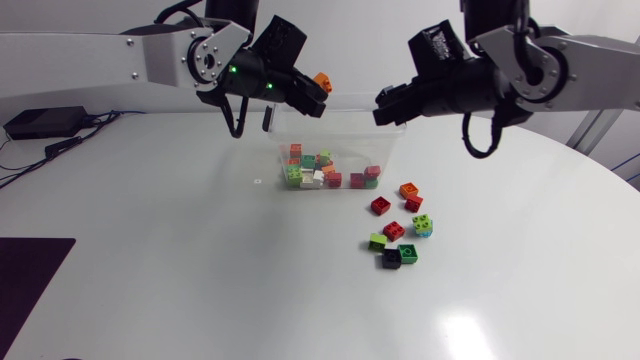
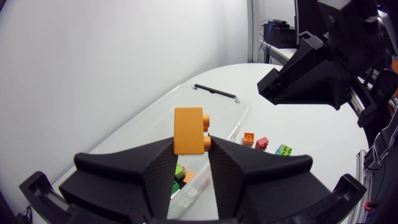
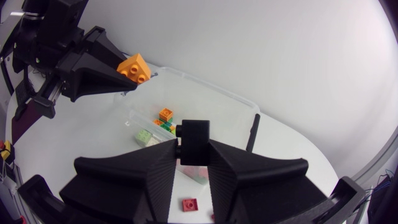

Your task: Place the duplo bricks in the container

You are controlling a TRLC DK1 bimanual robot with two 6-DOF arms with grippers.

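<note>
My left gripper (image 1: 318, 92) hangs above the back left of the clear plastic container (image 1: 390, 150), shut on an orange duplo brick (image 1: 322, 80) that sticks out past its fingertips (image 2: 189, 130). My right gripper (image 1: 385, 105) is over the container's back right rim, shut on a black brick (image 3: 194, 140). The two grippers face each other across the container (image 3: 214, 99). Several coloured bricks (image 1: 320, 172) lie inside it. Several more loose bricks (image 1: 400, 230) sit on the table to its front right, among them an orange one (image 1: 408, 190) and a black one (image 1: 391, 259).
The white round table (image 1: 180, 260) carries a dark mat (image 1: 30, 275) at its front left edge. A black box with cables (image 1: 45, 122) sits at the back left. A thin black strip (image 2: 214, 92) lies at the container's right end.
</note>
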